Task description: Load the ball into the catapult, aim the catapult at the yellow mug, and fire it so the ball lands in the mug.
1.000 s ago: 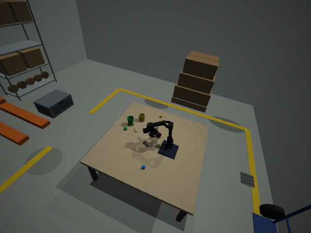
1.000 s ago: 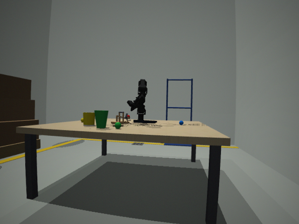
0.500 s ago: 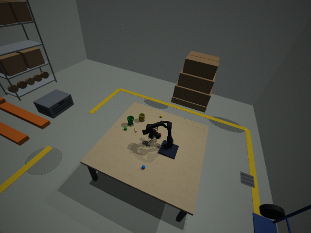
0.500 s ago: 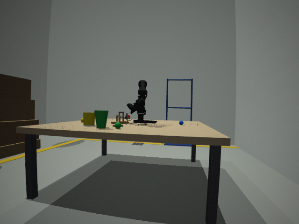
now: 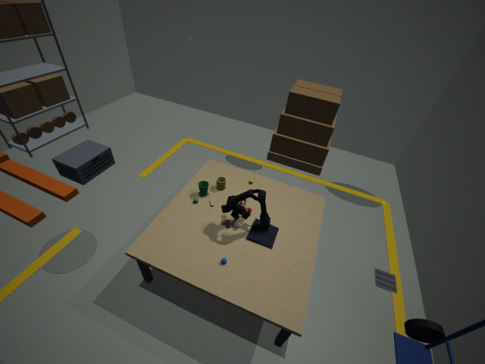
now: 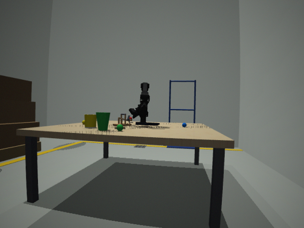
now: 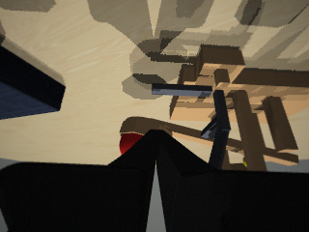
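Note:
The yellow mug (image 5: 221, 183) (image 6: 90, 121) stands upright at the far side of the table. The wooden catapult (image 6: 121, 124) (image 7: 251, 130) stands beside the arm's base, with dark bars on its frame. The red ball (image 5: 249, 209) (image 6: 130, 118) (image 7: 127, 144) sits at the cup end of the throwing arm, partly hidden by my fingers in the wrist view. My gripper (image 7: 155, 135) is shut and empty. Its tips overlap the cup end in the wrist view; whether they touch it cannot be told.
A green cup (image 5: 203, 189) (image 6: 102, 121) stands beside the mug, with a green ball (image 5: 195, 200) (image 6: 119, 127) near it. A yellow ball (image 5: 251, 181) and a blue ball (image 5: 223, 261) (image 6: 184, 124) lie on the table. The dark base plate (image 5: 263, 235) (image 7: 29, 92) is close to the catapult.

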Robot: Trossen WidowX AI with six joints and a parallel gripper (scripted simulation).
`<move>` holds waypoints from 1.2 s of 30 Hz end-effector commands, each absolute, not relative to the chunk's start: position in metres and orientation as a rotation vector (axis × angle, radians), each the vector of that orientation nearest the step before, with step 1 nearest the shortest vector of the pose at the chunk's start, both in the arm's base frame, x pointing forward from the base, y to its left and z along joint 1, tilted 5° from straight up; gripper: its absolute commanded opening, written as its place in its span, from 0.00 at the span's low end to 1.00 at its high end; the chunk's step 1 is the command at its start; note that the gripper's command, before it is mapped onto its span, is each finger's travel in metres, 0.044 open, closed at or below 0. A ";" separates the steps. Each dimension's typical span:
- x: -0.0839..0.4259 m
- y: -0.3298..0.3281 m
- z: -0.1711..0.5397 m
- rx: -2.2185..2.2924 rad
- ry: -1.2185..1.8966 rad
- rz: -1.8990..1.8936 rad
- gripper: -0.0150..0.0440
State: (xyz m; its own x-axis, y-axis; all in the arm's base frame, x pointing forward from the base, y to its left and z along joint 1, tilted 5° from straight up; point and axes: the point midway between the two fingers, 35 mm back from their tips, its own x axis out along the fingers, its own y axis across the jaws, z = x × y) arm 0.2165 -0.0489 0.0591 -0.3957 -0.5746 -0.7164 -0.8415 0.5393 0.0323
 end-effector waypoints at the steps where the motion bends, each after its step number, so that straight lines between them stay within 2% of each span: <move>1: 0.215 -0.049 0.051 -1.139 2.129 0.524 0.25; 28: 0.208 -0.049 0.001 -1.138 2.151 0.535 0.25; 31: 0.223 -0.039 0.024 -1.153 2.108 0.533 0.25; 36: 0.245 -0.007 0.111 -1.196 1.968 0.538 0.25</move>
State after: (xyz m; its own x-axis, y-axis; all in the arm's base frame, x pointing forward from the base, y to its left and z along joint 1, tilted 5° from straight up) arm 0.2363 -0.0237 0.0645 -0.3489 -0.5774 -0.7382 -0.8669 0.4980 0.0202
